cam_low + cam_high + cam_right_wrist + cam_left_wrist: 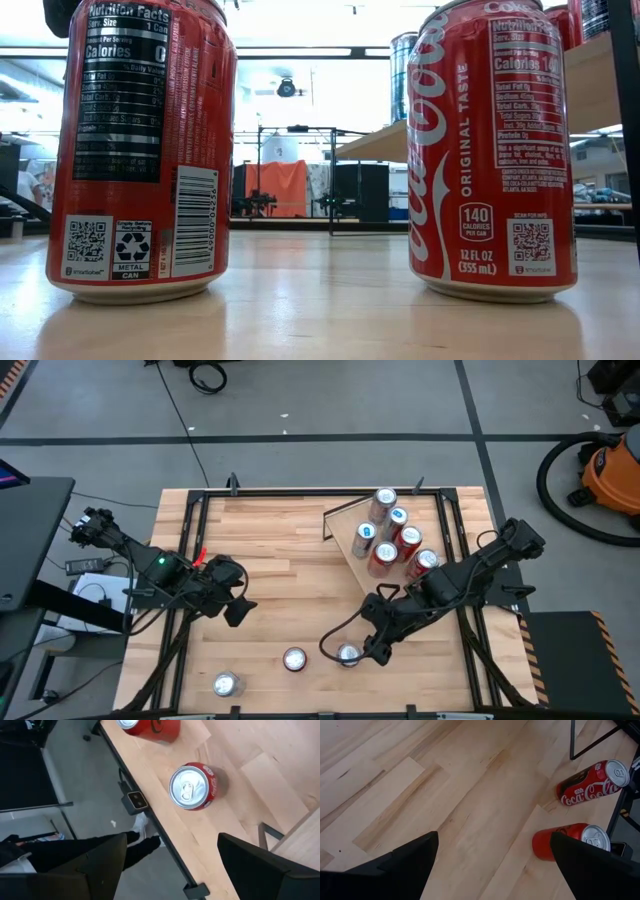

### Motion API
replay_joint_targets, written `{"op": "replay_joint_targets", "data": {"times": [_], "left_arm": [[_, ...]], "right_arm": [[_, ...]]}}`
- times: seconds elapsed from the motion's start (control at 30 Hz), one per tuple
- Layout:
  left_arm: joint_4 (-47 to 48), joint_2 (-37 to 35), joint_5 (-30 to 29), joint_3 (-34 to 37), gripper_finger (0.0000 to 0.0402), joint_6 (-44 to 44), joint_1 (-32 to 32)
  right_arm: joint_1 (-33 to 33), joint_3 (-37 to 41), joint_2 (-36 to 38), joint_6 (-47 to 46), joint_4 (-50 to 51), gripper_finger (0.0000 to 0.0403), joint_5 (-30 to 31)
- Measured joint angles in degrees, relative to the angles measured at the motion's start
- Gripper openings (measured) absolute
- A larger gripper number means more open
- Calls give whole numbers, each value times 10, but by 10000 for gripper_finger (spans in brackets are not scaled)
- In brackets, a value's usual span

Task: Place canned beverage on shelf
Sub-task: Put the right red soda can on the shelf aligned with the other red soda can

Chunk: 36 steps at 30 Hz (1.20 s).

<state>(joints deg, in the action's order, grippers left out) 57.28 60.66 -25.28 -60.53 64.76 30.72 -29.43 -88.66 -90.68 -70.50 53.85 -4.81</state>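
Observation:
Three cans stand upright on the table near its front edge: a silver one [225,683] at the left, a red one [294,658] in the middle, a red one [348,654] to the right. The low view shows the last two close up [140,150] [495,150]. My right gripper [375,645] [172,865] hovers open just right of the right-hand can [192,786], fingers slanting down, nothing between them. My left gripper [238,608] [495,865] waits open above the table's left half. The shelf [345,525] at the back right bears several cans [385,555].
Black frame rails [190,560] run along the table's sides and far edge. A small black camera box [134,801] is fixed at the front edge, close to the cans. Bare tabletop [280,550] lies between the arms. An orange vacuum [610,465] stands on the floor beyond the table.

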Motion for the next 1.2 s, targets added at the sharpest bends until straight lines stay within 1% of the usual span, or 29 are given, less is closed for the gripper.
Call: {"op": "replay_joint_targets", "data": {"times": [0.6, 1.07, 1.2], "left_arm": [[0, 0, 0, 0, 396, -9, 0], [0, 0, 0, 0, 396, -11, 0], [0, 0, 0, 0, 396, -11, 0]], "right_arm": [[5, 2, 5, 27, 40, 322, 14], [10, 3, 5, -3, 98, 322, 35], [11, 26, 6, -21, 99, 322, 33]]}}
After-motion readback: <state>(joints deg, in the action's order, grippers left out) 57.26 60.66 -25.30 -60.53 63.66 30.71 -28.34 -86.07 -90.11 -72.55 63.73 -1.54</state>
